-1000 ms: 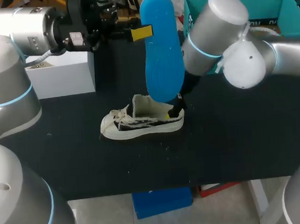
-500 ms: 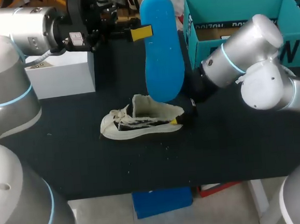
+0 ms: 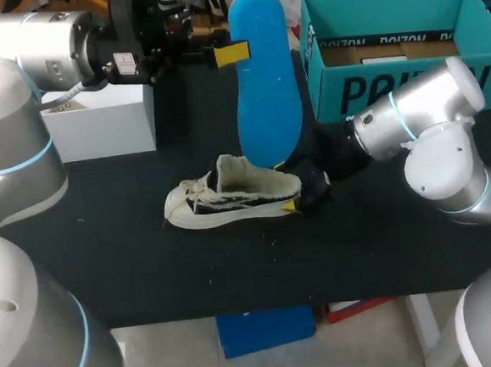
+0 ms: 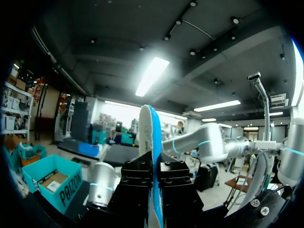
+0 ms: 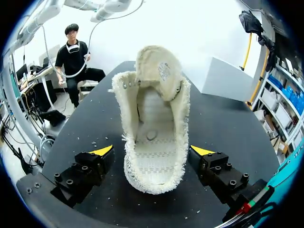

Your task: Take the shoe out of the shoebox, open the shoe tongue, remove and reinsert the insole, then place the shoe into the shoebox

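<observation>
Shoe first, and it's out on the black table, standing on its sole near the middle, toe toward my left, heel toward my right. From the right wrist view it fills the frame: shoe seen heel-on, tongue standing up and back, the mouth wide open, the pale stitched bed inside in plain sight.

Right at that heel is the right gripper, low over the table. Its fingers are spread wide, and the right wrist view shows the right gripper with a yellow tip on each side of the heel. One tip stands clear of the fabric, the other sits very close, so no pinch.

Up above the shoe, the blue insole hangs upright in the air, its lower end just over the shoe's collar. The left gripper has it high on one edge, fingers pressed together on it; the left wrist view shows the insole edge-on, squeezed between the black finger blocks.

Farther back on my left sits a white box. Far right, the teal shoebox stands open, well apart from the shoe.
</observation>
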